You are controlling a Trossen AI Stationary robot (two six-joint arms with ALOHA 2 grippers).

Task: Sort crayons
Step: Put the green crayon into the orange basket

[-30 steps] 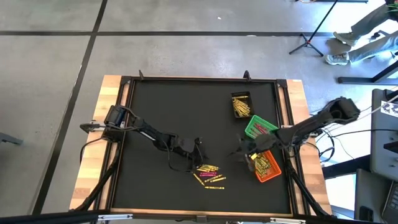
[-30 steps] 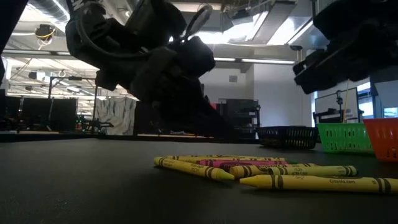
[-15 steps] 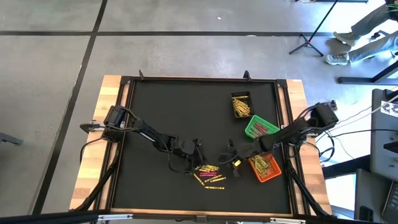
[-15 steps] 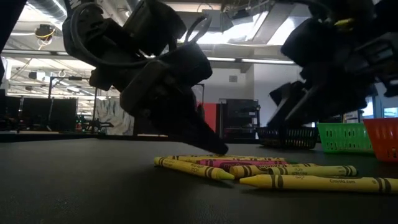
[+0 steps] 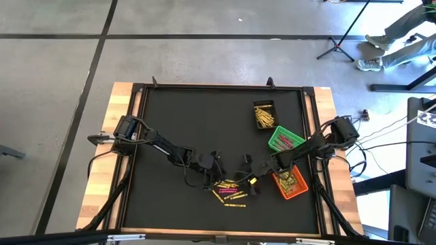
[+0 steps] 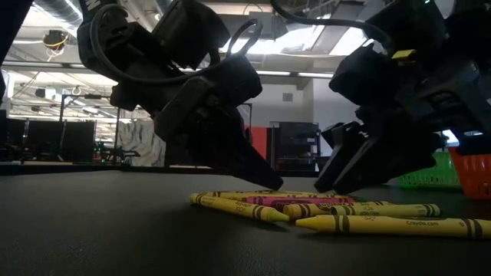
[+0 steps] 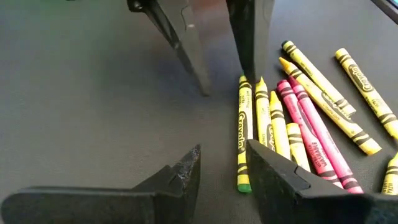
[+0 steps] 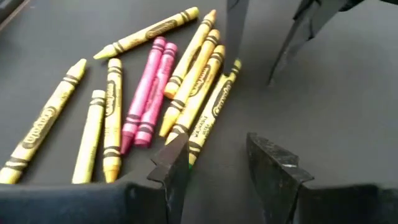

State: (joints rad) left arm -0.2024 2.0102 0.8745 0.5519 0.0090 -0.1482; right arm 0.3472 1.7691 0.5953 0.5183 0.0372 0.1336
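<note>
Several crayons (image 5: 230, 191), mostly yellow with two pink ones (image 8: 146, 93), lie loose in a pile on the black mat near the table's front. My left gripper (image 5: 219, 165) is open, low at the pile's far left side, and its fingers show in its wrist view (image 7: 221, 171). My right gripper (image 5: 247, 168) is open, low at the pile's far right side, facing the left one (image 8: 217, 158). In the low view both fingertip pairs point down at the pile, the left gripper (image 6: 261, 178) and the right gripper (image 6: 331, 180). My left gripper has one fingertip (image 8: 236, 43) standing at the end of a yellow crayon (image 8: 231, 68); whether it touches, I cannot tell. My right gripper has one fingertip (image 7: 247, 56) at that crayon's other end (image 7: 242, 84); whether it touches, I cannot tell.
A black bin (image 5: 264, 114) with yellow crayons stands at the back right. A green bin (image 5: 285, 139) and an orange bin (image 5: 291, 182) with crayons stand at the right, under my right arm. The mat's left part is bare.
My right gripper has gone from over the orange bin toward the table's left edge and down, to the right side of the crayon pile. My left gripper has gone down a little toward the pile. The crayons have stayed where they were.
</note>
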